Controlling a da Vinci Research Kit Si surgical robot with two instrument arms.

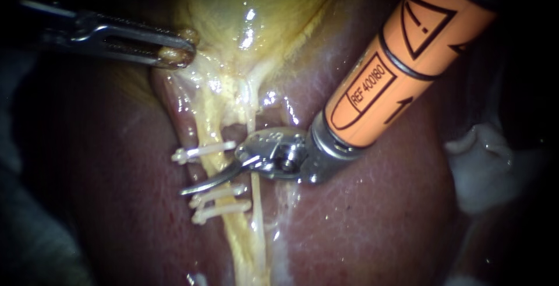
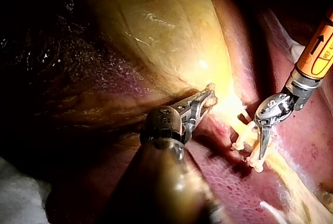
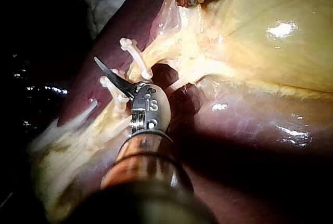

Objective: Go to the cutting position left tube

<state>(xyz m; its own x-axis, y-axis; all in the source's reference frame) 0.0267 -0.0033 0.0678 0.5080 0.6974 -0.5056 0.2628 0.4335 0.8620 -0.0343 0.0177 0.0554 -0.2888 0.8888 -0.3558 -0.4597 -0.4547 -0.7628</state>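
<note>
- Two tubes run down from the gallbladder point(image 1: 256, 12) over the liver point(image 1: 361, 216). The left tube point(image 1: 215, 162) is the thicker yellow one. It lies just beside the thin, pale right tube point(image 1: 254, 190).
- Three white clips cross the left tube: an upper clip point(image 1: 204, 151) and two lower clips point(image 1: 224, 207) set close together. A short bare stretch of tube lies between the upper clip and the lower pair.
- The right instrument point(image 1: 198, 187) comes in from the upper right. Its curved blade lies across that bare stretch, with the tip past the tube's far side.
- Only one blade shows in any view. I cannot tell whether the blades are parted or together, or whether a second blade passes under the tube.
- The left instrument point(image 1: 177, 50) has its jaws clamped on tissue at the neck of the gallbladder, well apart from the clips. The tubes look drawn taut below it.
- Judging by this, the approach is near its end, since the blade is already at the gap between the clips.
- The next move likely calls for only a small correction. The left tube should sit squarely between the blades, clear of the clips on either side. The right tube, near the instrument's wrist, must stay out of the bite.
</note>
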